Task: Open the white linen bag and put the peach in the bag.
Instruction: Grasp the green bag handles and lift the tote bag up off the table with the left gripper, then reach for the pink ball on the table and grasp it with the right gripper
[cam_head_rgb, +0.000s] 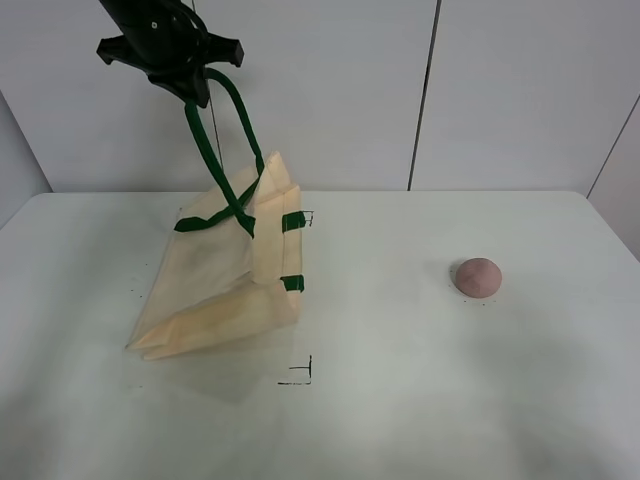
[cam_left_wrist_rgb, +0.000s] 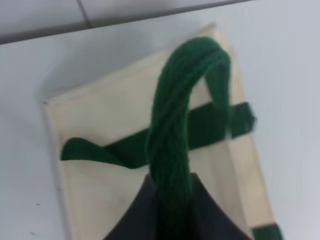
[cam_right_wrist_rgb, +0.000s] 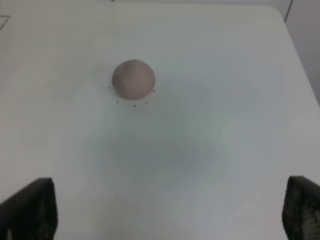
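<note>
The white linen bag (cam_head_rgb: 222, 285) hangs half-lifted on the left of the table (cam_head_rgb: 430, 410), its lower edge down on the surface and one green handle (cam_head_rgb: 228, 125) pinched tight in the left gripper (cam_head_rgb: 190, 88) above. The peach (cam_head_rgb: 477, 277) sits well apart on the right. The right gripper (cam_right_wrist_rgb: 165, 212) hangs above the table near it, jaws spread wide, touching nothing.

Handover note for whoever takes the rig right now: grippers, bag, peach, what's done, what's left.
Left gripper: shut on one dark green strap handle of the cream cloth tote bag, held high; bag hangs tilted, bottom edge on the white table.
Right gripper: open, empty, above the table near the small round pink-brown peach, which lies right of the bag in the high view, untouched.
Done: handle grasped, bag raised.
Left: open bag mouth, pick peach, drop it in.
</note>
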